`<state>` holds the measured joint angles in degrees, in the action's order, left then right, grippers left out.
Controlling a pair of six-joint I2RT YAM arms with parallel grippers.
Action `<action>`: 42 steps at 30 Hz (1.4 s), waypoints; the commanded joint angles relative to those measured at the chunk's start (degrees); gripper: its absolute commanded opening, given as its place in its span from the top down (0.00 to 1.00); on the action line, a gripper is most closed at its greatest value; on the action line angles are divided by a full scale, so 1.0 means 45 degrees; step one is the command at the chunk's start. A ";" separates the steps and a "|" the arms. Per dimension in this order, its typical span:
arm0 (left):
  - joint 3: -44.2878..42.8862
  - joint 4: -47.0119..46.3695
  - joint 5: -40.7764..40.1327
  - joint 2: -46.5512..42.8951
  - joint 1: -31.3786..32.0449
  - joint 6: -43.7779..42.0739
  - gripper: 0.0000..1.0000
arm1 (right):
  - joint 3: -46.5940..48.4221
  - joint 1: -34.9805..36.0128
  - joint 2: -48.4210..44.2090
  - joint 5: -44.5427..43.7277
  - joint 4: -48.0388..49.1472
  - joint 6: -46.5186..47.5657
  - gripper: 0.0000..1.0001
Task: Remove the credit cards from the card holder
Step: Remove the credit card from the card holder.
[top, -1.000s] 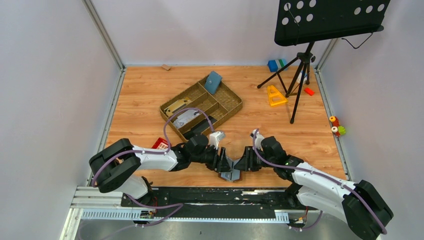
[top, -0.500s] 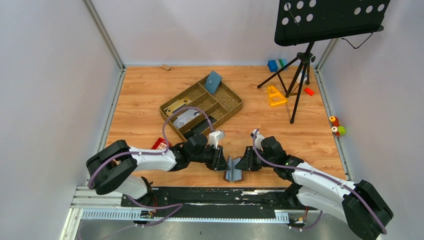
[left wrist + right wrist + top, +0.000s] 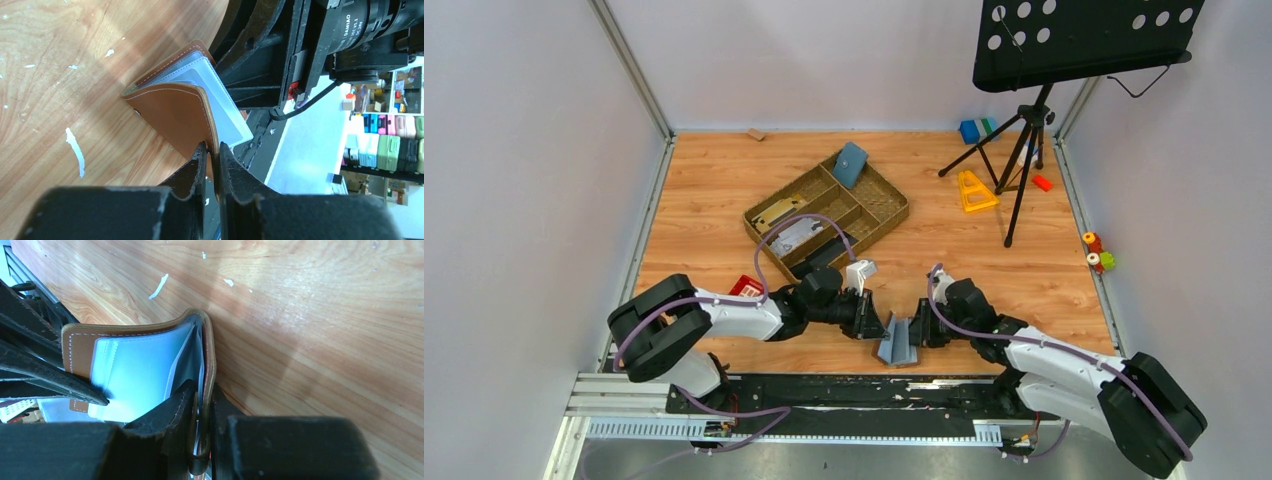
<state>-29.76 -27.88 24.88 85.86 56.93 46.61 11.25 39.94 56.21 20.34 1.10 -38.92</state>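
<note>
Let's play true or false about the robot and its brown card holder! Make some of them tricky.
1. The left hand and the right hand each pinch a cover of the card holder. True.
2. The card holder is folded flat shut. False: it is partly open, with its clear sleeves showing.
3. A blue pouch sits in the basket. True.
4. The card holder lies in the basket. False: it is between the two hands, near the front edge of the table.
5. The music stand is on the left side. False: it is at the far right.
</note>
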 commanded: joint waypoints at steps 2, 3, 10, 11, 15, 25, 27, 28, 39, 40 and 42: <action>-0.0466 -0.0545 -0.0068 0.0015 0.0060 -0.0029 0.88 | -0.0128 0.0050 -0.0202 -0.0002 0.0433 0.0179 0.84; -0.0493 -0.0048 -0.0206 -0.0049 0.0064 -0.0165 0.89 | -0.0100 0.0054 -0.0409 -0.0044 0.0259 0.0204 0.84; -0.0546 0.2279 -0.1844 -0.0568 0.0065 -0.1298 0.90 | 0.0248 0.0077 -0.2823 -0.0537 -0.1271 0.0025 0.90; -0.0495 0.2159 -0.1751 -0.0580 0.0062 -0.1272 0.89 | 0.0235 0.0063 -0.3066 -0.0609 -0.1387 0.0002 0.90; -0.0233 0.1202 -0.1358 -0.0513 0.0065 -0.0979 0.87 | 0.0106 0.0080 -0.3074 -0.0473 -0.1374 -0.0073 0.91; 0.1091 -0.3560 -0.0066 0.0015 0.0063 0.0491 0.63 | 0.0320 0.0079 -0.2294 -0.0314 -0.0850 -0.0162 0.96; 0.1256 -0.3824 -0.0163 -0.0081 0.0065 0.0465 0.56 | 0.0452 0.0079 -0.2128 -0.0184 -0.0832 -0.0175 0.96; 0.1336 -0.3924 -0.0203 -0.0139 0.0065 0.0463 0.52 | 0.0494 0.0087 -0.2074 -0.0149 -0.0831 -0.0172 0.96; 0.3077 -0.4096 -0.3100 -0.2545 -0.0176 0.0853 0.00 | 0.0815 0.0128 -0.1947 -0.0543 -0.1153 0.0066 0.98; 0.3002 -0.2674 -0.3542 -0.3083 -0.0368 0.0604 0.00 | 0.0811 0.0130 -0.1885 -0.0553 -0.1096 0.0070 0.98; 0.2796 -0.0353 -0.4595 -0.4640 -0.0601 0.0163 0.00 | 0.0769 0.0136 -0.1817 -0.0526 -0.0920 0.0026 0.99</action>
<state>-15.79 -42.00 14.57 74.91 55.94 50.57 12.45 40.12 47.55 18.48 -5.32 -39.22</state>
